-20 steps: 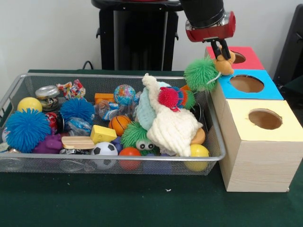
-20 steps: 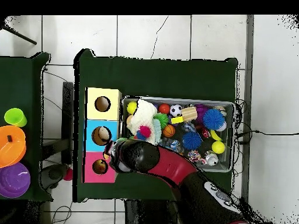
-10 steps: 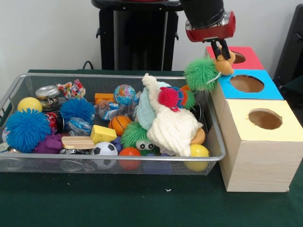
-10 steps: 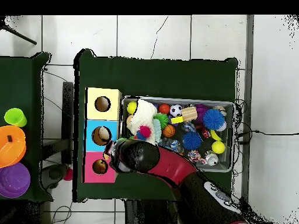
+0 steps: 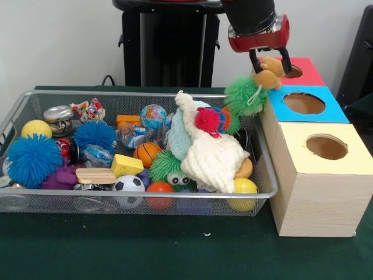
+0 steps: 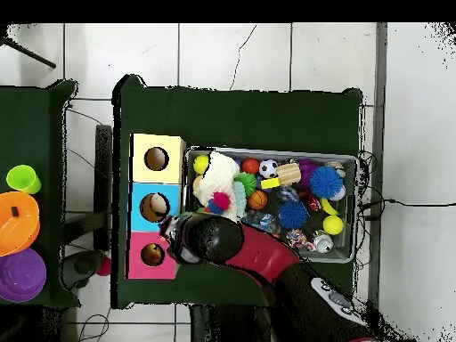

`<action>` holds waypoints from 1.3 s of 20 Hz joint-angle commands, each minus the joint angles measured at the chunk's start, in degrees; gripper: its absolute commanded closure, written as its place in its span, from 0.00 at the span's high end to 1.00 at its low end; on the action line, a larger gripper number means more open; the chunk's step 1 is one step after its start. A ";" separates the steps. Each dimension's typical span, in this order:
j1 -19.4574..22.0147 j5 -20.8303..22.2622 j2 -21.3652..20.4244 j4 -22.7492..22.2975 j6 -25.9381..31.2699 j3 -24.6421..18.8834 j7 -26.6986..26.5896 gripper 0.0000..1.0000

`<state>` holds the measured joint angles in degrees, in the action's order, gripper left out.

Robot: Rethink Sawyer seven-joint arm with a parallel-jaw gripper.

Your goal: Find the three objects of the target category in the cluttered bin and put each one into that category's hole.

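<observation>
The pincer (image 5: 268, 63) pinches a tan plush toy (image 5: 268, 72) with a green fuzzy ball (image 5: 243, 95) hanging from it, held above the edge of the three-hole box beside the blue-topped hole (image 5: 303, 103), probably to clear the rim before dropping. Red (image 5: 294, 70) and yellow (image 5: 326, 146) holes flank it.

From overhead, the arm (image 6: 214, 239) hides the pincer; the three-hole box (image 6: 141, 173) lies just beside the bin (image 6: 349, 160) on the worktop (image 6: 249, 111).
</observation>
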<state>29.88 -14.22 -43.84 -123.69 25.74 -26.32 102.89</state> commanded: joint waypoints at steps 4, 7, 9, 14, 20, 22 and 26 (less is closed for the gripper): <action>-0.01 -1.99 2.99 2.24 0.92 2.55 9.37 1.00; -0.10 -1.74 2.99 2.42 1.20 2.67 9.18 1.00; -0.43 -1.77 3.03 2.77 1.28 3.18 9.57 1.00; -0.74 -0.88 3.25 4.29 1.03 3.28 8.34 0.00; -1.55 -0.51 1.49 4.96 5.65 4.54 8.33 0.00; -1.43 -0.65 0.51 4.83 7.20 4.26 8.07 0.00; -1.32 -0.74 -0.69 4.52 8.66 3.79 7.70 0.00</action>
<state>29.16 -14.23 -43.40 -123.68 27.70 -23.93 102.90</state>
